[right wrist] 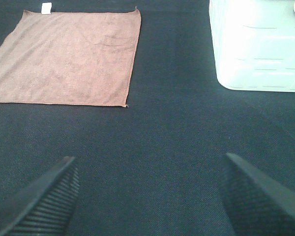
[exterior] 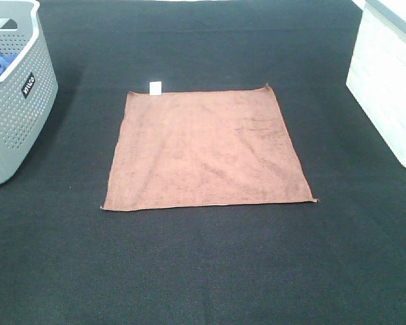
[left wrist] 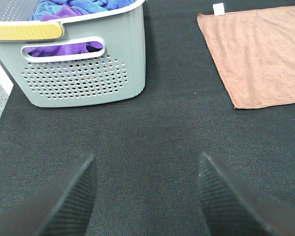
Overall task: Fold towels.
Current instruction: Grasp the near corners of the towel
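A brown towel (exterior: pixel 206 147) lies flat and fully spread in the middle of the dark table, with a small white tag (exterior: pixel 155 87) at its far left corner. It also shows in the left wrist view (left wrist: pixel 258 51) and the right wrist view (right wrist: pixel 69 56). Neither arm appears in the exterior high view. My left gripper (left wrist: pixel 146 169) is open and empty over bare table, short of the towel's near left corner. My right gripper (right wrist: pixel 150 172) is open and empty over bare table, short of the towel's near right corner.
A grey perforated basket (exterior: pixel 13 101) stands at the left edge and holds blue and purple towels (left wrist: pixel 71 10). A white bin (exterior: pixel 389 81) stands at the right edge, seen too in the right wrist view (right wrist: pixel 258 44). The dark table cloth (exterior: pixel 203 271) surrounds the towel.
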Controlling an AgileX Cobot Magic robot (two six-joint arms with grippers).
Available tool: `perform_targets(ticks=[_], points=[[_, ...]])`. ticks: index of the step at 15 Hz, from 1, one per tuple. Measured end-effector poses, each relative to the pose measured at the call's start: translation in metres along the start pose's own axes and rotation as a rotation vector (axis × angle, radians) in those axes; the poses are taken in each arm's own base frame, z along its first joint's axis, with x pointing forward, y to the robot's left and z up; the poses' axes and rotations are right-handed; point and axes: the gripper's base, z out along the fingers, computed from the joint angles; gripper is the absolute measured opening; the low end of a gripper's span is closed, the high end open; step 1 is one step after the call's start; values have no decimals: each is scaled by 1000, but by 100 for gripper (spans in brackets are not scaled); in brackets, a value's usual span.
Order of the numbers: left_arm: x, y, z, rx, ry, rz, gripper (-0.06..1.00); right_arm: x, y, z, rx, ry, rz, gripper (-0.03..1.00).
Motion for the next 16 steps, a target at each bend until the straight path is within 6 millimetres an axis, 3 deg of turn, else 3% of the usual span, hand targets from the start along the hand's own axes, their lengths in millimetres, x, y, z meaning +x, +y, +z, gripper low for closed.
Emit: perform_targets(ticks=[12,14,16], points=[[-4,-2,-2,19,-29,-12,58,-1,0,0,1,-7,0,74],[-24,-5,-1,63,-172,-53,58,-16,-1,0,8,-107,12,74],[-40,-6,14,98,-215,-110,58,-33,-3,12,14,-136,22,74]])
